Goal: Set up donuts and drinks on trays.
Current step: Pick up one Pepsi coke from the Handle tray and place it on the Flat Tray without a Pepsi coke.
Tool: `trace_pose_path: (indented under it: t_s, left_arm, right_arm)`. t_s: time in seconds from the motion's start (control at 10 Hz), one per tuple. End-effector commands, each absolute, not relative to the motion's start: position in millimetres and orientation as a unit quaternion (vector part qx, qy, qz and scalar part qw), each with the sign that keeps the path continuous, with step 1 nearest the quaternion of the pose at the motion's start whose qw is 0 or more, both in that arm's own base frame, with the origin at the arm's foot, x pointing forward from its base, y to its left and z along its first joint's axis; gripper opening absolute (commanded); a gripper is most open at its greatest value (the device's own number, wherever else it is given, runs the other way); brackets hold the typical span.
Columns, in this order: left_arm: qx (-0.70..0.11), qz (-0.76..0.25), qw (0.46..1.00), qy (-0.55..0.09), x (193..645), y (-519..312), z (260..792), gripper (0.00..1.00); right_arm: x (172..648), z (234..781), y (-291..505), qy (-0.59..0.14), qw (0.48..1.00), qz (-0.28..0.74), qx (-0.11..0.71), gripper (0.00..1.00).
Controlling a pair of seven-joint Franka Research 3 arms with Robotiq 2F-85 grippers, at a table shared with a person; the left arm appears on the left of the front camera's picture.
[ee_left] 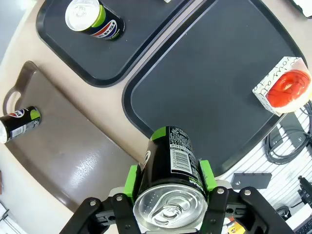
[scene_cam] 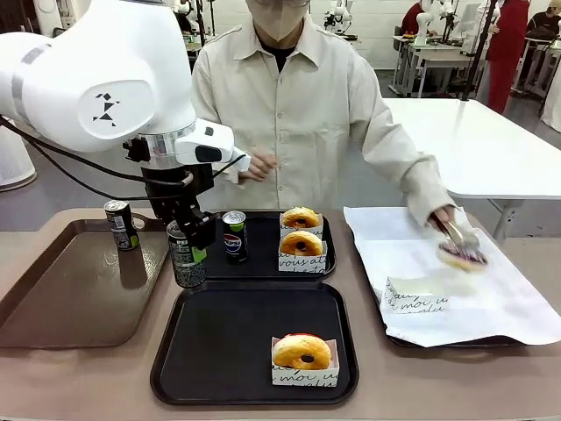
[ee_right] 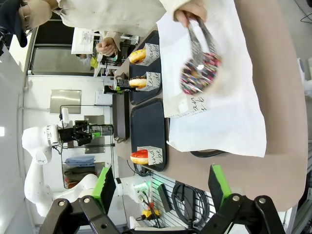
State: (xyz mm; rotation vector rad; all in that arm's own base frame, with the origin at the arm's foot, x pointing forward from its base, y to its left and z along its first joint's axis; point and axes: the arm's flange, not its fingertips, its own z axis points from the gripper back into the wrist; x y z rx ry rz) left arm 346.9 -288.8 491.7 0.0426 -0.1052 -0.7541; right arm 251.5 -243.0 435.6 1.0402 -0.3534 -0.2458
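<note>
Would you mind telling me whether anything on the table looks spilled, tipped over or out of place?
Nothing stands out: the cans stand upright, the sleeved donuts sit squarely on the black trays, and nothing is spilled.

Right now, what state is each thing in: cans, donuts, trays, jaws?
Left gripper: jaws shut on held can, lifted by the near tray's left edge.
Right gripper: jaws open, holding nothing.
Pepsi can: upright on far tray.
Third can: upright on brown tray.
Near tray: one sleeved donut.
Sprinkled donut: gripped in person's tongs.
</note>
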Motion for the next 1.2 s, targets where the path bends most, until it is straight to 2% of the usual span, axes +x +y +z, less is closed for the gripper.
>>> trace_pose_path:
  t_s: [0.0,0.3,0.6,1.1]
  left_arm:
    - [0.018,-0.361,0.931,-0.057,347.3,-288.0,491.8,0.58]
    - [0.021,-0.367,0.929,-0.049,347.3,-288.4,489.9,0.58]
    - [-0.043,-0.316,0.947,-0.029,375.8,-302.0,468.5,0.58]
    - [-0.050,-0.284,0.957,-0.022,402.2,-327.3,438.9,0.58]
  right_arm:
    - [254.1,436.9,-243.9,-0.175,0.838,-0.117,0.503,1.00]
    - [254.1,436.9,-243.9,-0.175,0.838,-0.117,0.503,1.00]
    - [254.1,436.9,-243.9,-0.175,0.838,-0.117,0.503,1.00]
    - [254.1,436.9,-243.9,-0.175,0.838,-0.117,0.503,1.00]
